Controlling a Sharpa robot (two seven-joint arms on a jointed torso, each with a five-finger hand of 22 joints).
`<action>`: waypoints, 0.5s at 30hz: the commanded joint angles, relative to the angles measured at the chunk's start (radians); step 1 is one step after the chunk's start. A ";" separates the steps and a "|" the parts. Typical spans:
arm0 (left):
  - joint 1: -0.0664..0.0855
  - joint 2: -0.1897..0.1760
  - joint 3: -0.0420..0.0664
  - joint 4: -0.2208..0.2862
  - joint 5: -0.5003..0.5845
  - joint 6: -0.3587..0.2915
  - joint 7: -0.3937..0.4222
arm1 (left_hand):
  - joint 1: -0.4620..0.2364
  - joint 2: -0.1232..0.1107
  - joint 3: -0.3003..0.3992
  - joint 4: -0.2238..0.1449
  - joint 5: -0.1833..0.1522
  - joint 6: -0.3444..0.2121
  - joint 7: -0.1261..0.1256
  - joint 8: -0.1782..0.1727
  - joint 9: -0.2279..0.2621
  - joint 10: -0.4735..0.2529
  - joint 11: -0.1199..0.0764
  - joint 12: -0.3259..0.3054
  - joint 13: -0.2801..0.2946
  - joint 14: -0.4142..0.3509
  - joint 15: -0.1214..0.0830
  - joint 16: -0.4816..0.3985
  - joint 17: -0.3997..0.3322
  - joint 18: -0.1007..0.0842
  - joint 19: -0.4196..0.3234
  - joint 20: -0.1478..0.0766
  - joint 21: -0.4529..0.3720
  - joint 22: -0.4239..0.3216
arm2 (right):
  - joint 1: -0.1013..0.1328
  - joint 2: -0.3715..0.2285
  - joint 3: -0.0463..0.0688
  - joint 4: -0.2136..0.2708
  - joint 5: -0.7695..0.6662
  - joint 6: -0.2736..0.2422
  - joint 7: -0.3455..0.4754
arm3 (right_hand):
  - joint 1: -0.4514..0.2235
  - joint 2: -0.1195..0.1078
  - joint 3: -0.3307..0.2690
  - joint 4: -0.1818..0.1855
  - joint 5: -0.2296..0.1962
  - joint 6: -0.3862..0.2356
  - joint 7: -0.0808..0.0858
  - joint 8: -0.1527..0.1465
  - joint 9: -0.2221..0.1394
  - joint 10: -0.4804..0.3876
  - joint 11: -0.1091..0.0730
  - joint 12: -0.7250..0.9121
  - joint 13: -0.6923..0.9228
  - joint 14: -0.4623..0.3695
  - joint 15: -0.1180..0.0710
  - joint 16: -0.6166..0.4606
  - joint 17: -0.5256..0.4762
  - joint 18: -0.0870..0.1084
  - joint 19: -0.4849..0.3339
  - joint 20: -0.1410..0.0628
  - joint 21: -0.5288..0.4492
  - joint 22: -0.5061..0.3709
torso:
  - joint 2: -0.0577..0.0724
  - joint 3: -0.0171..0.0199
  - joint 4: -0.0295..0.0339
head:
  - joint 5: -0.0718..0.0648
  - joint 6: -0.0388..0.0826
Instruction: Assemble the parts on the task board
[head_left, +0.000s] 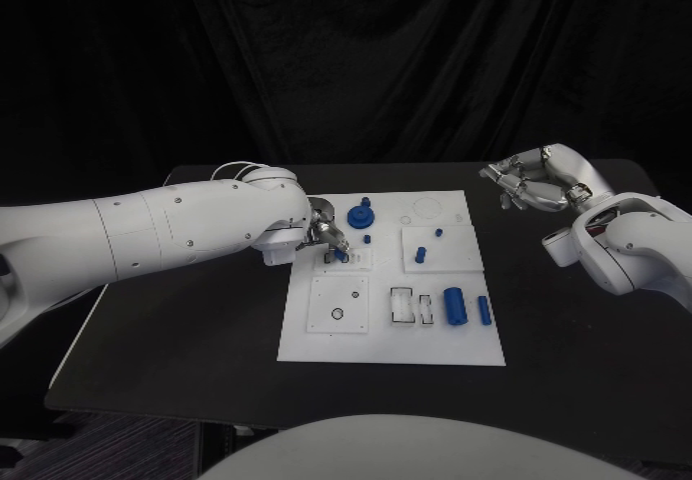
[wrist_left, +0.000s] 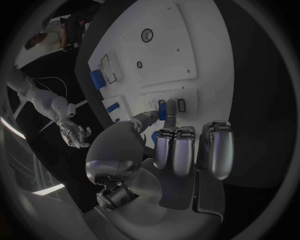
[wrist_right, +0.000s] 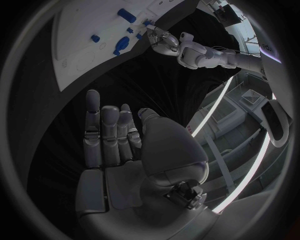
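1. The left hand (head_left: 323, 236) is over the left-middle part of the task board (head_left: 392, 345), pinching a small blue peg (wrist_left: 162, 110) between thumb and a fingertip; its other fingers are curled just behind
2. The peg is right at a small raised white block (head_left: 351, 258) under the hand's fingertips; whether it is seated there cannot be told
3. Just beyond the left hand stands a round blue knob (head_left: 361, 216)
4. Further right of it lie a blue cylinder (head_left: 454, 305) and a thinner blue bar (head_left: 485, 310)
5. The right hand (head_left: 531, 185) is off the board's far-right corner above the black table (head_left: 577, 350), only part open, holding nothing
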 joint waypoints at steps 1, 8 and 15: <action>-0.002 0.002 0.000 0.000 -0.004 -0.002 0.005 | -0.003 0.007 0.038 -0.037 -0.005 0.005 -0.006 -0.002 0.001 0.107 -0.001 0.004 0.263 0.102 -0.001 0.003 0.263 0.002 0.001 -0.001 -0.001 0.078 | -0.002 -0.001 0.001 -0.001 -0.004 0.005 -0.021 | 0.014 0.000 0.006 0.000 0.006 -0.001 0.000 -0.002 -0.001 -0.010 0.000 -0.005 -0.004 0.003 -0.002 0.002 -0.003 0.009 0.008 0.002 -0.005 0.002 | 0.001 0.0000 -0.0002 | -0.002 0.000; -0.004 0.005 0.000 -0.001 -0.004 -0.004 0.008 | -0.005 0.009 0.041 -0.037 -0.009 0.003 -0.005 -0.004 0.001 0.107 -0.001 0.004 0.263 0.102 -0.001 0.003 0.263 0.003 -0.003 -0.002 -0.005 0.073 | -0.003 -0.002 0.001 -0.001 -0.004 0.005 -0.022 | 0.018 -0.001 0.009 0.000 0.008 -0.001 0.000 -0.002 -0.001 -0.012 0.000 -0.006 -0.006 0.002 -0.002 0.001 -0.005 0.009 0.008 0.002 -0.006 0.002 | 0.002 0.0000 -0.0003 | -0.003 0.000; -0.009 0.009 0.000 0.000 -0.004 -0.014 0.015 | -0.008 0.012 0.043 -0.035 -0.011 0.003 -0.004 -0.006 0.001 0.107 -0.001 0.004 0.263 0.102 -0.001 0.003 0.263 0.004 -0.005 -0.002 -0.007 0.070 | -0.003 -0.001 0.001 -0.001 -0.004 0.005 -0.022 | 0.020 -0.002 0.010 0.000 0.009 -0.001 0.000 -0.002 -0.001 -0.015 0.000 -0.008 -0.009 0.000 -0.002 0.000 -0.007 0.009 0.008 0.002 -0.007 0.002 | 0.001 0.0000 -0.0004 | -0.003 0.000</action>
